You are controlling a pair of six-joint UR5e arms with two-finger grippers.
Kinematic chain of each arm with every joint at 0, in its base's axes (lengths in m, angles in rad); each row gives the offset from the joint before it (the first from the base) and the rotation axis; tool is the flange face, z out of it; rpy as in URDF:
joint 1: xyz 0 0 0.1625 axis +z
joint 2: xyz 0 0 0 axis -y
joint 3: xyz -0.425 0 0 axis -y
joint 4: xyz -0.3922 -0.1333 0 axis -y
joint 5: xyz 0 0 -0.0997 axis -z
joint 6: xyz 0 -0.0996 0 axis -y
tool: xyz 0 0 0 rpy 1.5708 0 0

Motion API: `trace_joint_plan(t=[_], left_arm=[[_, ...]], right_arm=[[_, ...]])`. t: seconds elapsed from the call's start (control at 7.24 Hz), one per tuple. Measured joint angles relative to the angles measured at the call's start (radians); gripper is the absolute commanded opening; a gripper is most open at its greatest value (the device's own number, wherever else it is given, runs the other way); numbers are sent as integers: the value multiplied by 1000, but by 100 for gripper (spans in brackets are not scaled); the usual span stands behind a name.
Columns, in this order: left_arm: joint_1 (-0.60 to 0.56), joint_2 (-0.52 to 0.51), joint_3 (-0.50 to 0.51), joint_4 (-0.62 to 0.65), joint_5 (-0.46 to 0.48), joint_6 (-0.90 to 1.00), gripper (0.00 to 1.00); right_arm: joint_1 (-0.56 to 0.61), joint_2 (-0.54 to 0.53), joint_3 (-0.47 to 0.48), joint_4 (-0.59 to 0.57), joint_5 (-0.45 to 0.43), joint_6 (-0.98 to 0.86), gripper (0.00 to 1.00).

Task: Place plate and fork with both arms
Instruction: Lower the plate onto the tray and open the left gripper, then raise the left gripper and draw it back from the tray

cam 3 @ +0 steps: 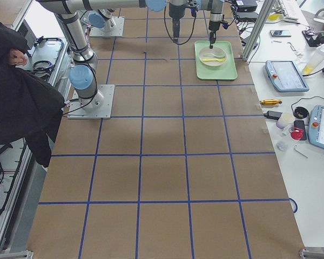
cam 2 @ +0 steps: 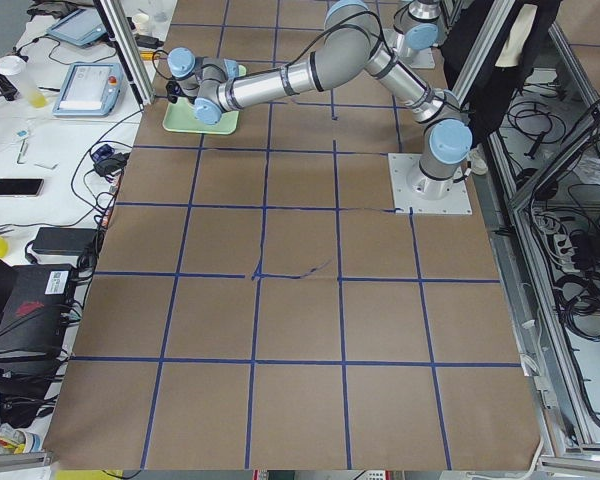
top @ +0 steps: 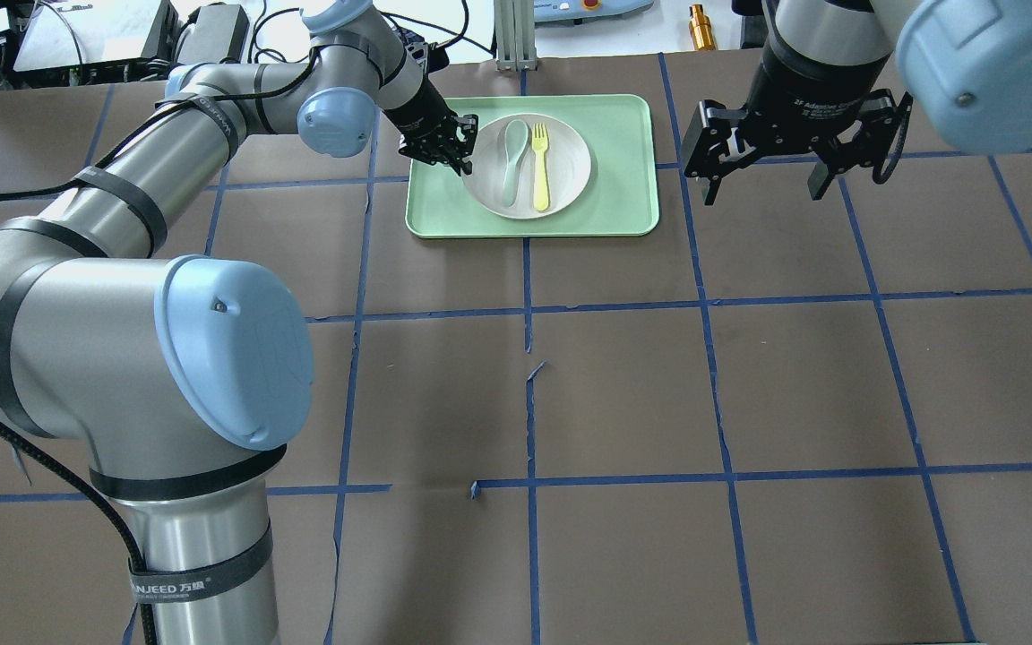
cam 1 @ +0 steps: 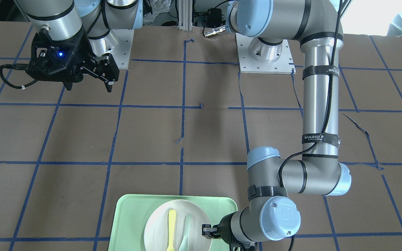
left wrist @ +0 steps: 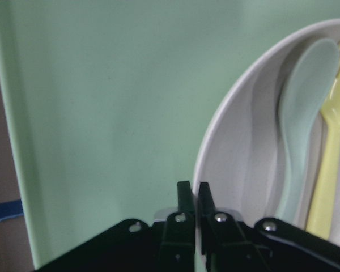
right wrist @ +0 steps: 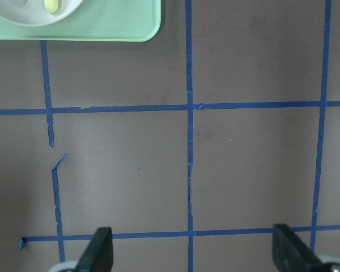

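Observation:
The white plate point(top: 565, 152) lies on the mint-green tray point(top: 623, 202) at the far side of the table. The pale-yellow fork point(top: 540, 170) lies on the plate beside a grey-green spoon point(top: 513, 157). My left gripper point(top: 460, 148) is shut on the plate's left rim. In the left wrist view its fingertips point(left wrist: 185, 195) pinch the plate point(left wrist: 243, 141) at the edge, with the fork point(left wrist: 328, 164) at the right. My right gripper point(top: 763, 190) is open and empty, hovering above the table to the right of the tray. It also shows in the front view point(cam 1: 89, 86).
The table is brown with a grid of blue tape point(top: 529, 309). The right wrist view shows the tray's corner point(right wrist: 130, 25) at the top left and bare table between the open fingers point(right wrist: 99, 252). Benches with devices run along one long side of the table.

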Motion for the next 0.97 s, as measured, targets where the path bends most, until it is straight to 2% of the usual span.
trace_joint_plan(t=[0.28,0.55,0.97], left_arm=[[0,21,-28,18,-1,-3,100],[8,117,-97,4,43,3,100],[19,404,-369,-38,215,9,100]], right_arm=[[0,0,0,-1,0,0,100],[0,0,0,-1,0,-1,100],[0,0,0,-1,0,0,100]])
